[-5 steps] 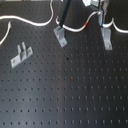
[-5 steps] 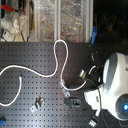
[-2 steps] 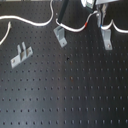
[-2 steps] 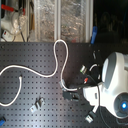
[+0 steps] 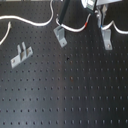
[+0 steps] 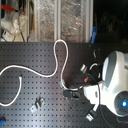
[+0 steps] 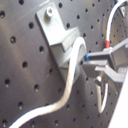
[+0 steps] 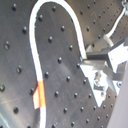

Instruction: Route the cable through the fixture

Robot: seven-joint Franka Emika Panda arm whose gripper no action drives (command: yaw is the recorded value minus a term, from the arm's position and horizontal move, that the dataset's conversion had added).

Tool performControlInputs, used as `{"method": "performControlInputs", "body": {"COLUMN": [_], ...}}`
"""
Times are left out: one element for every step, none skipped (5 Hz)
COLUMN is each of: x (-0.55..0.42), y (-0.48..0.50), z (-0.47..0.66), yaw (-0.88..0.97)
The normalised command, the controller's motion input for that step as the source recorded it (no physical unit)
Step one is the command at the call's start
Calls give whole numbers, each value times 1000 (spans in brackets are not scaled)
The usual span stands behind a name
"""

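Fingers: the fingers pinch the long thin white cable, low on the black perforated table.
Advice: judged, keep the cord taut and low, steering it between the prongs.
Fixture: narrow grey metal fork-topped fixture, upper right of the first exterior view.
Cable: looped, red tape band.

We note the cable white with one red tape band; the fixture plain grey; the board black, patterned with a regular dot grid of holes.
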Motion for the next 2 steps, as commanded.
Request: {"method": "performControlInputs", "body": {"x": [43, -195], "y": [-231, -102], "z": [121, 109], "yaw": [-154, -334]}}
